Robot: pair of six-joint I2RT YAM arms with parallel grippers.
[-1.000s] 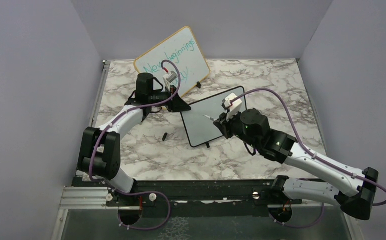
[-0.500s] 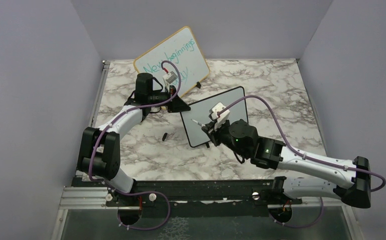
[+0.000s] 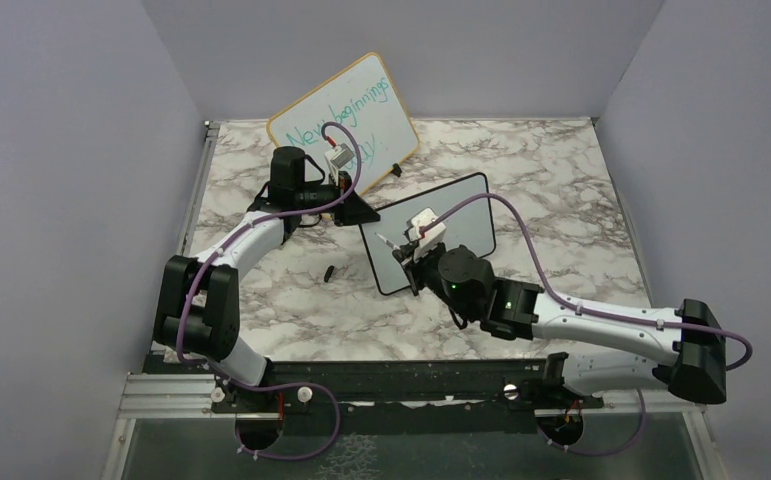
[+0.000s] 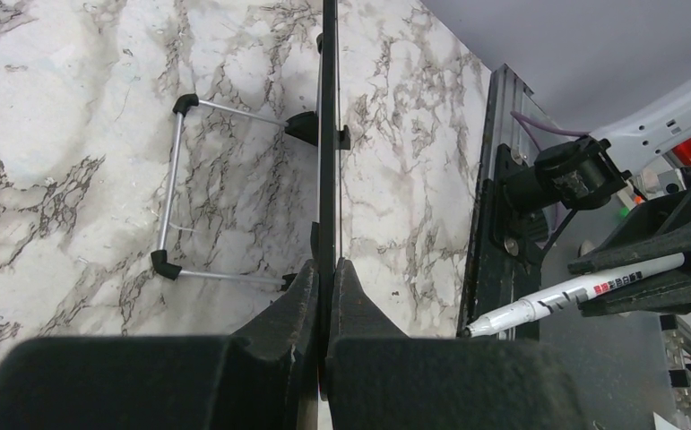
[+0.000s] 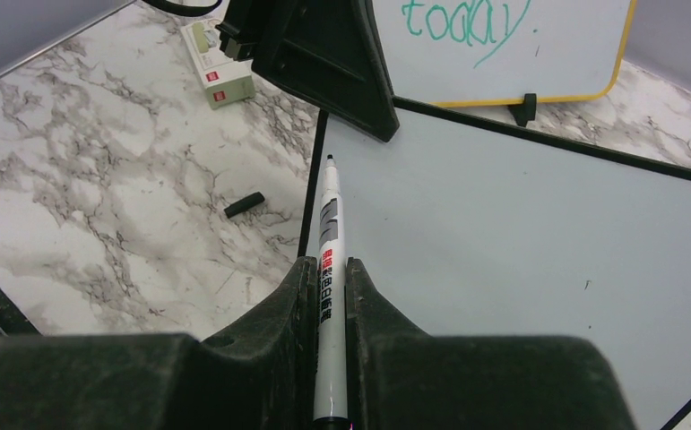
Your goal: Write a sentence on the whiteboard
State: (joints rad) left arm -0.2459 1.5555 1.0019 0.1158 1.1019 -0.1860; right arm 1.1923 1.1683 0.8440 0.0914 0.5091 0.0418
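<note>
Small rectangular black-framed whiteboard: rested mid-table on the marble-patterned table, face plain white, long axis running near-left to far-right in the top view. Held by the left gripper, jaws clamped on its left frame edge. Over it, the right gripper, jaws gripping a white marker pen, black tip pointing at the far-left corner; contact not discernible. Adjacent: black pen cap on the table to the left; larger yellow-framed board with teal handwriting propped just behind.

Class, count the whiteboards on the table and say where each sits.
2. The small black-framed whiteboard sits mid-table, its edge clamped in the left gripper; the larger wood-framed board stands propped behind it.
</note>
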